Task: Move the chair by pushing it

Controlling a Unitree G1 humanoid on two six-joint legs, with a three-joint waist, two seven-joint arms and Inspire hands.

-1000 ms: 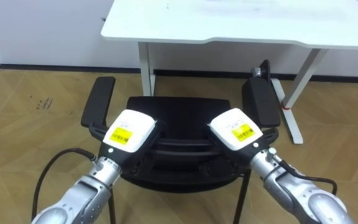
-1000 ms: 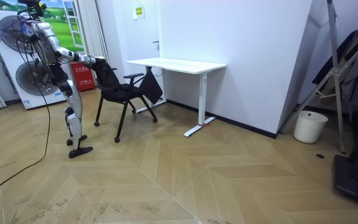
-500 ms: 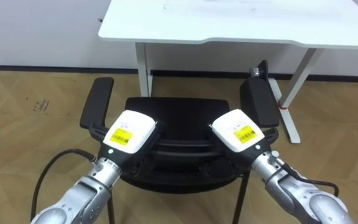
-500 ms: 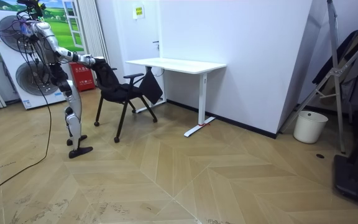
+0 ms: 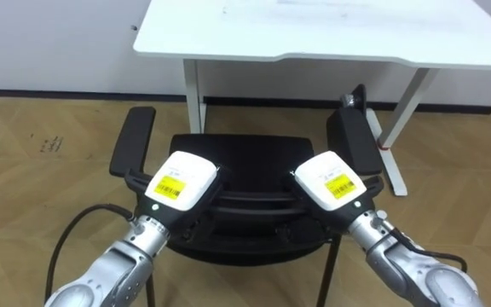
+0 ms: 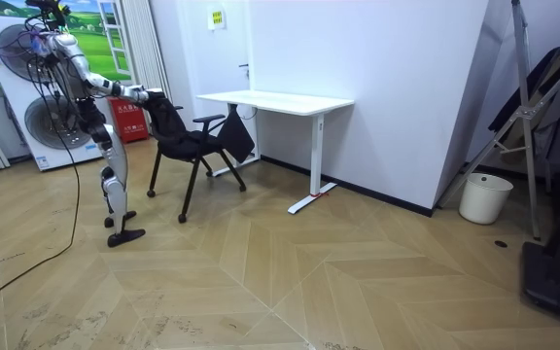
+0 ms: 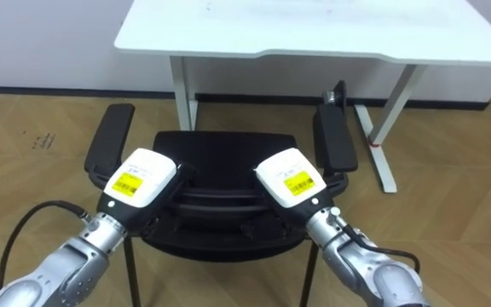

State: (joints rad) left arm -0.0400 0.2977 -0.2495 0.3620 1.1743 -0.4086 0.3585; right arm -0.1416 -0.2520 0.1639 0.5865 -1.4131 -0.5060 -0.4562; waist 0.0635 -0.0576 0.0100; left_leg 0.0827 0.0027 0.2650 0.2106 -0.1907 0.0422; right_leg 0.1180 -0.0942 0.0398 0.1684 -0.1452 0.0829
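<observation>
Both hands rest on the chair (image 5: 241,155) backrest, left hand (image 5: 177,181) and right hand (image 5: 332,181) level, equally near. Fingers hidden, so you cannot tell their state. Chair faces the bench (image 5: 314,30), seat just short of it; push straight toward the bench.

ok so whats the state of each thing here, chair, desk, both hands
chair: upright on its legs, seat facing the desk
desk: standing by the wall, beyond the chair
left hand: against the top of the chair's backrest, left side
right hand: against the top of the backrest, right side
bin: upright by the wall
</observation>
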